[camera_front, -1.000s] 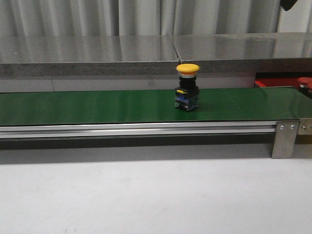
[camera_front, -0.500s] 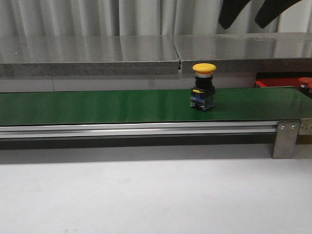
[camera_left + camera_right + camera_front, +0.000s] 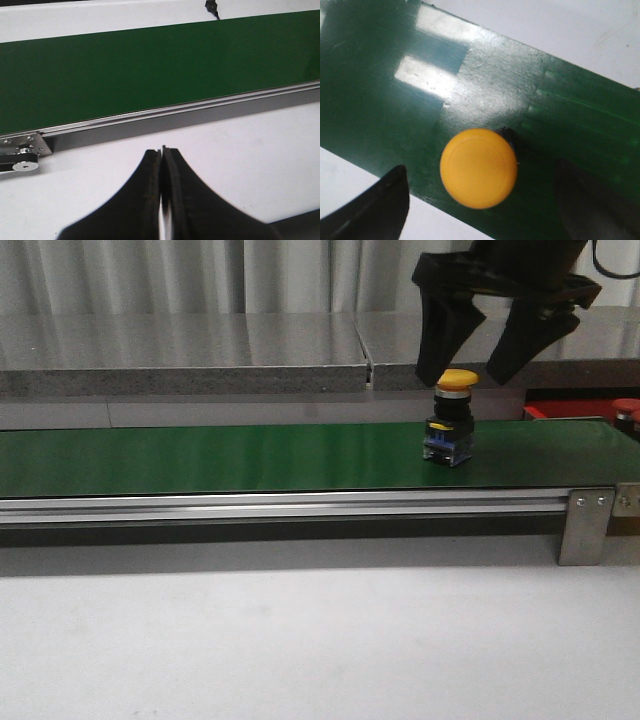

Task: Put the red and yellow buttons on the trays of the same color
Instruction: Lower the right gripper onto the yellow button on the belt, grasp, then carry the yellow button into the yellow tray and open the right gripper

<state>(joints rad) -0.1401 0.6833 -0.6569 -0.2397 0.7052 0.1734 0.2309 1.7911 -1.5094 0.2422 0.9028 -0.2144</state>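
A yellow-capped button (image 3: 452, 420) on a black and blue base stands upright on the green belt (image 3: 200, 455). My right gripper (image 3: 478, 375) is open just above it, one finger on each side of the cap, not touching. In the right wrist view the yellow cap (image 3: 478, 167) lies between the two spread fingers (image 3: 375, 207). A red tray (image 3: 570, 408) shows behind the belt at the far right, with a red button (image 3: 626, 412) on it. My left gripper (image 3: 162, 150) is shut and empty over the white table, in front of the belt (image 3: 150, 70).
A grey metal shelf (image 3: 200, 350) runs behind the belt. The belt's aluminium side rail (image 3: 280, 505) and end bracket (image 3: 585, 525) lie in front. White tabletop (image 3: 300, 640) lies nearest the camera.
The yellow button has ridden the belt to the right. My right gripper has come down from the top of the view and now straddles the cap.
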